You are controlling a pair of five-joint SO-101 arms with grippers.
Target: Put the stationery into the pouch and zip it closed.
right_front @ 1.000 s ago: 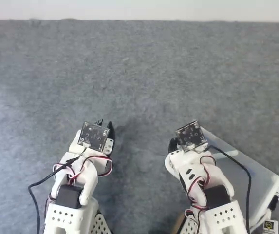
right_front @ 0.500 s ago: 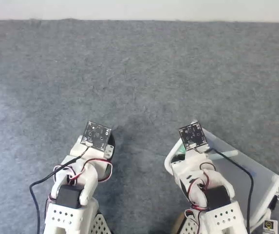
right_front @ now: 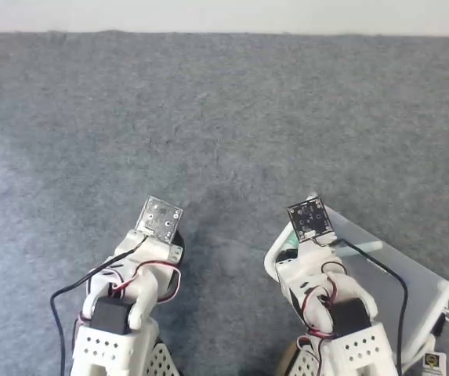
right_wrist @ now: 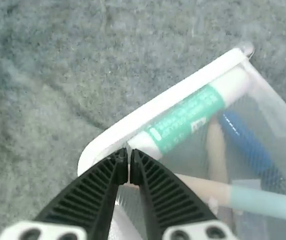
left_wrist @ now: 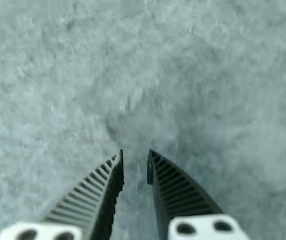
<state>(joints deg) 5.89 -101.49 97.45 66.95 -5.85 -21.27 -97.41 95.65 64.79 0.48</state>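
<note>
Right gripper (right_wrist: 128, 157) pressed together at pouch (right_wrist: 177, 95) edge by green-labelled tube (right_wrist: 187, 117) (print illegible); left gripper (left_wrist: 134, 159) slightly parted.

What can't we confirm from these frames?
- What the right gripper pinches: right wrist view, its own tips cover the pouch corner.
- Far end of pouch: high view, under the right arm, cut by frame edge.
- Count of stationery: right wrist view, pouch wall blurs items.

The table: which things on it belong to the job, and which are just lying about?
Job: pouch; green-banded tube, blue pen and teal-tipped pen inside it; right gripper at its edge.
Idle: grey mat; left gripper above it.
</note>
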